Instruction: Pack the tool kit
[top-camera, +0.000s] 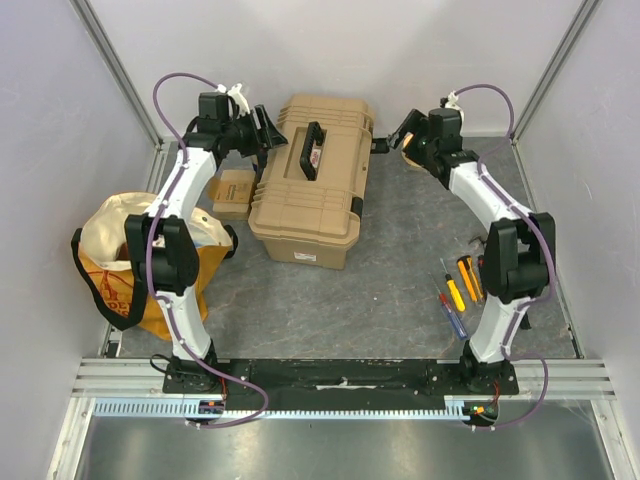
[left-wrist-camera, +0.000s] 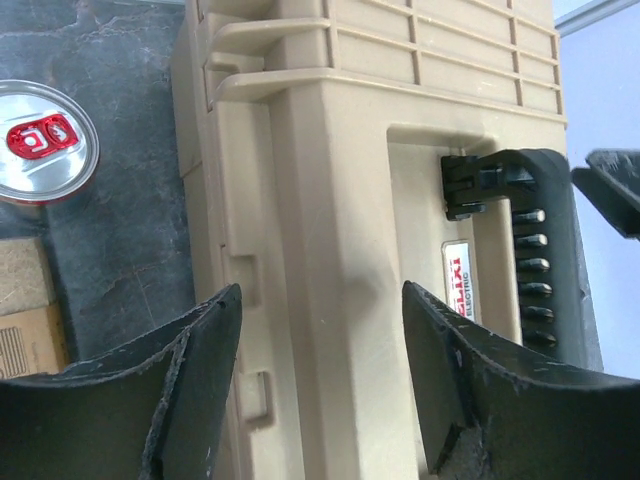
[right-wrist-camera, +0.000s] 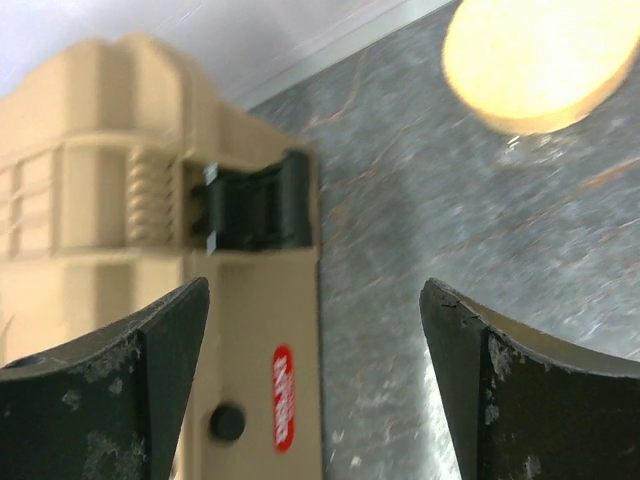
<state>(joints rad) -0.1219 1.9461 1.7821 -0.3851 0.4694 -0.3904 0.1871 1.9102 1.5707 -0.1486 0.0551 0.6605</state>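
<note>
Toolbox (top-camera: 308, 180): tan, stood closed, black handle (top-camera: 312, 150) on top.
Left gripper (left-wrist-camera: 320, 300): released — jaws hung apart above the toolbox.
Right gripper (right-wrist-camera: 315, 290): released, jaws wide, faced the black latch (right-wrist-camera: 255, 210).

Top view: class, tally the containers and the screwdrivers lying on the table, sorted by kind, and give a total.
Toolbox: 1
Cloth bag: 1
Cardboard box: 1
Screwdrivers: 3
Total: 6
</note>
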